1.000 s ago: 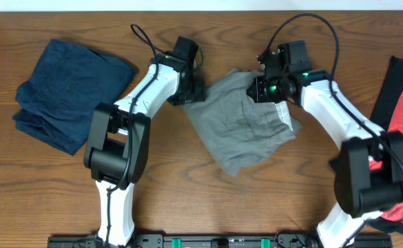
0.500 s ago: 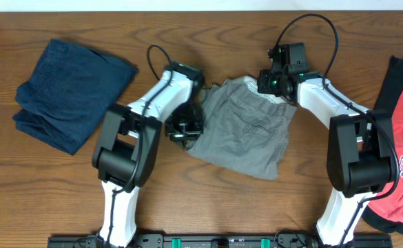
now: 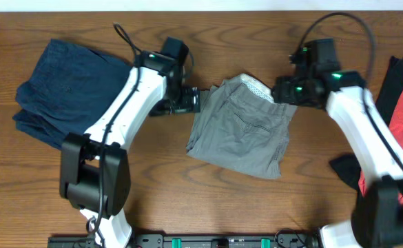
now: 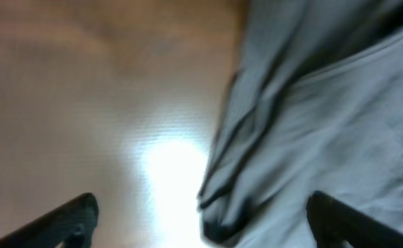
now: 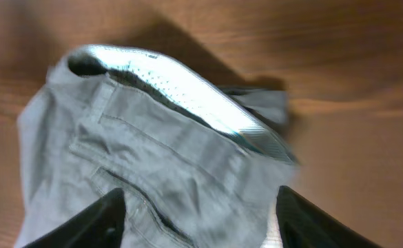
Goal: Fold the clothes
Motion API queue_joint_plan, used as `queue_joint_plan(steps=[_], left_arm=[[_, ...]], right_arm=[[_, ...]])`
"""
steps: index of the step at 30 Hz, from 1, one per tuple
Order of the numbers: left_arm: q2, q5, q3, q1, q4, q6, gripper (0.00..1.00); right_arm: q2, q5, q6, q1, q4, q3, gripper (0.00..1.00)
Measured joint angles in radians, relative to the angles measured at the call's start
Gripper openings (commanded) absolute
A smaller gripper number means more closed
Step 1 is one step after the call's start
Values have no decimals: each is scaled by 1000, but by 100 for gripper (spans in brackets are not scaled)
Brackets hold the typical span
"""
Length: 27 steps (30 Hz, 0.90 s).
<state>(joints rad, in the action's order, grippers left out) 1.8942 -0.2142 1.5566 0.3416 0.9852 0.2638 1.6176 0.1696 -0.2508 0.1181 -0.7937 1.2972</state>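
Midway across the counter point(image 3: 187, 200), grey-khaki shorts point(image 3: 239, 134) lie in a rumpled fold, pocket side up.
Pale patterned lining point(image 5: 187, 86) shows at the waistband; left end effector point(image 3: 193, 103) and right end effector point(image 3: 282, 91) flank them, both released, fingers spread.

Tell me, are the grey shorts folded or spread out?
Seemingly folded in half: the shorts lie as a compact doubled panel, one back pocket showing, waistband gaping.

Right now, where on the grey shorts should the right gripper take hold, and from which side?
Probably the waistband of the shorts, at the end nearest the right gripper. The band gapes open there, its pale inside showing, so the edge looks raised and easy to pinch. Come in low from the robot's right, with the jaws open.
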Motion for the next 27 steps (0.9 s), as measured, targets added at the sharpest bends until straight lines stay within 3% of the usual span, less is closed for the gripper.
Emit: queue_joint_plan(steps=[5, 9, 24, 25, 27], left_arm=[[12, -116, 0, 7, -124, -172, 98], [62, -208, 0, 13, -190, -266, 98], [306, -595, 2, 21, -238, -324, 99], [312, -625, 3, 25, -238, -325, 96], [322, -660, 3, 36, -238, -321, 76]], right_arm=[[-106, -35, 2, -3, -111, 7, 84], [-108, -45, 5, -3, -186, 7, 85], [-107, -49, 2, -3, -242, 7, 85], [-107, -50, 2, -3, -242, 7, 85], [-107, -51, 2, -3, -242, 7, 85]])
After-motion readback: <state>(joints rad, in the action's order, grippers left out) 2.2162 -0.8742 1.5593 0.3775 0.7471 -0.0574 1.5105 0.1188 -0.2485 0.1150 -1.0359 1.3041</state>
